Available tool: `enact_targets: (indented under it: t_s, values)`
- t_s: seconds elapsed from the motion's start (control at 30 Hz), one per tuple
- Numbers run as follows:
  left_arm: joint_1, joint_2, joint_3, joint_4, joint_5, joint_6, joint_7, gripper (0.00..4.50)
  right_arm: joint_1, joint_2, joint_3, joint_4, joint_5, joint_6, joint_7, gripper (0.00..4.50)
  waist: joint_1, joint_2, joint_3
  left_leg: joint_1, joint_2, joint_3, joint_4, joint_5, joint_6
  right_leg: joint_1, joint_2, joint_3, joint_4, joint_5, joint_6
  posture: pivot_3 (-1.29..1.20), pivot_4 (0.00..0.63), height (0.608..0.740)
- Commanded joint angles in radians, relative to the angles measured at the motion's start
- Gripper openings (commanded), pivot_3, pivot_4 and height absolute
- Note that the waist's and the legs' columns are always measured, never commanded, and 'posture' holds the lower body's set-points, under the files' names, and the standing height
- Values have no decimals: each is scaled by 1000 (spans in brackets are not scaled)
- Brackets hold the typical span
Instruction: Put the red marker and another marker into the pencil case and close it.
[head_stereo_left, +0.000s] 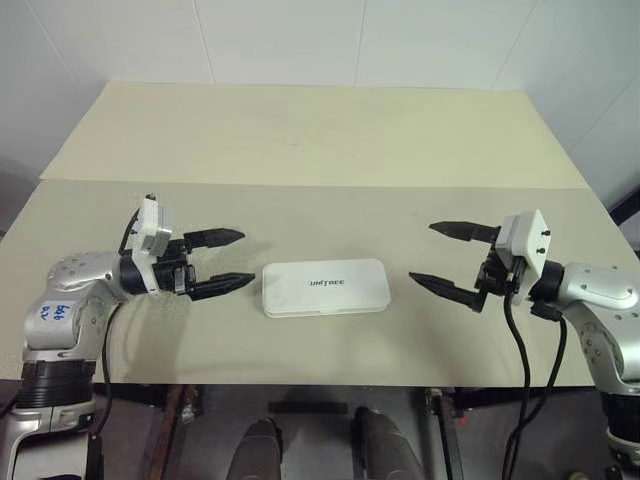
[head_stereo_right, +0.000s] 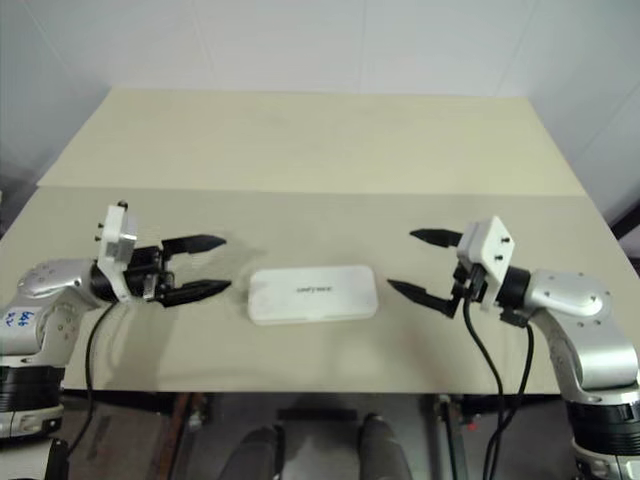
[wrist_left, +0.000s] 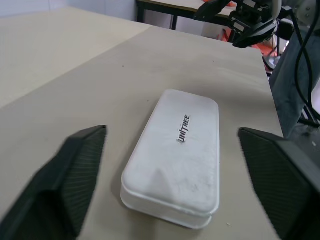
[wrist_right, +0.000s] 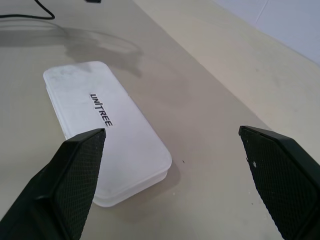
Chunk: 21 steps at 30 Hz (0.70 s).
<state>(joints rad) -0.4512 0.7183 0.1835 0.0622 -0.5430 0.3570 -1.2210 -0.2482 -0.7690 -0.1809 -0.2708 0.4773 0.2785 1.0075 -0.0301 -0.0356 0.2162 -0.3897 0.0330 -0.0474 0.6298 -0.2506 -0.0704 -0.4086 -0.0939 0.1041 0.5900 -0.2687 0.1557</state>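
I see the pencil case (head_stereo_left: 325, 288) shut on the table (head_stereo_left: 300, 150); left gripper (head_stereo_left: 222, 262) and right gripper (head_stereo_left: 442, 255) both spread wide, empty, flanking it; markers presumably inside.

- The pencil case (head_stereo_left: 325, 288) is a white hard-plastic box, rectangular with rounded corners, with "UNITREE" printed in black on its lid.
- Its lid is shut, and it lies flat on the table.
- It sits between the left gripper (head_stereo_left: 222, 262) and the right gripper (head_stereo_left: 447, 256), its long sides running from one to the other, touching neither.
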Motion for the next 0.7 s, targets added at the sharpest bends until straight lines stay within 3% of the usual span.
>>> enact_targets:
  t_s: [0.03,0.33,0.7]
  values:
    - [-44,-1,5,33,12,-49,-1,4483,7,-33,-85,-33,7,-19,-22,4500,0,0,0,0,0,0,0,0,0,0,0,0,0,0,0,0,150,740]
    - [-57,19,19,61,34,-111,0,4483,88,-99,-172,0,18,-20,28,4500,-3,0,0,0,0,0,-2,0,0,-1,0,0,1,3,5,0,150,740]
    - [-39,62,29,30,23,-86,-12,4483,44,-161,-160,166,-11,-104,125,4500,-6,0,0,0,0,1,-1,0,0,0,0,0,1,2,3,0,150,740]
